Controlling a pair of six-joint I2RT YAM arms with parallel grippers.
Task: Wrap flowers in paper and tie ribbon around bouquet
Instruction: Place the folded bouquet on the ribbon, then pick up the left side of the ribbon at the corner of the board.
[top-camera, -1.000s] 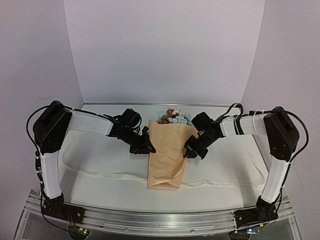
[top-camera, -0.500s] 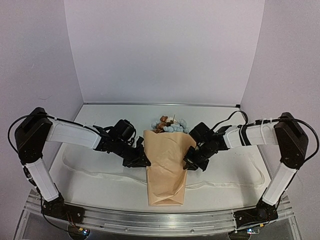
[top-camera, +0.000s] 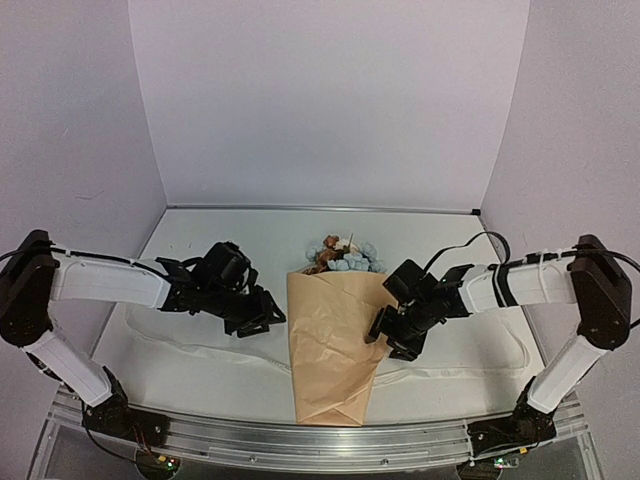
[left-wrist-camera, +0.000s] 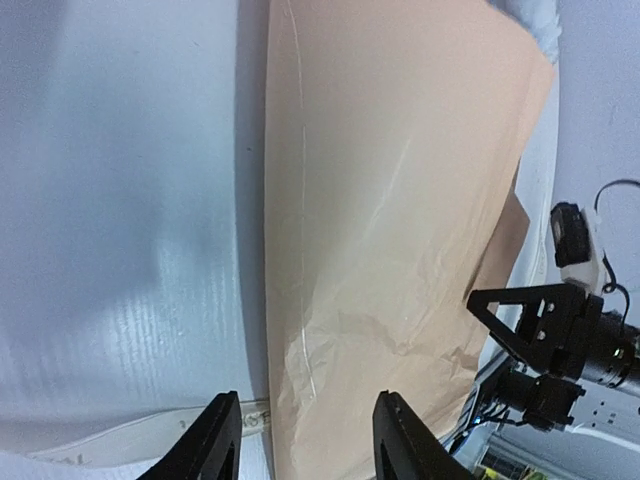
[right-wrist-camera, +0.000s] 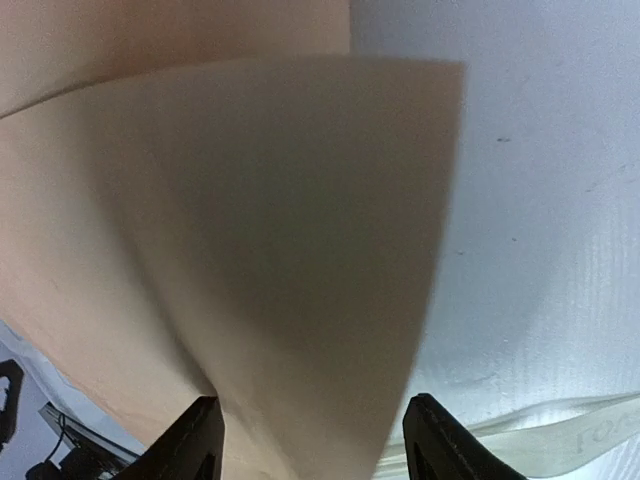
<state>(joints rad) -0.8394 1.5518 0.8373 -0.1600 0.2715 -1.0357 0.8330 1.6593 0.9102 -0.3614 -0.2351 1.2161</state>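
The bouquet (top-camera: 333, 345) lies in the middle of the table as a tan paper cone, narrow end toward me. The flowers (top-camera: 340, 254), pale blue and brown-orange, poke out of its far end. The paper (left-wrist-camera: 400, 200) covers the middle and right of the left wrist view, and a raised fold of the paper (right-wrist-camera: 300, 230) reaches between the right fingers. The cream ribbon (top-camera: 200, 345) runs left to right across the table under the cone. My left gripper (top-camera: 262, 318) stands open just left of the paper, apart from it. My right gripper (top-camera: 388, 336) is open at the cone's right edge, nothing pinched.
White table (top-camera: 200, 250) with pale walls behind and at both sides. The ribbon (right-wrist-camera: 565, 440) shows at the lower right of the right wrist view, and the ribbon (left-wrist-camera: 120, 440) lies left of the left fingers. The metal rail (top-camera: 320, 440) runs along the near edge.
Both grippers have opened and let go of the paper. The left gripper has drawn back to the left. The bouquet has come nearer to the front edge.
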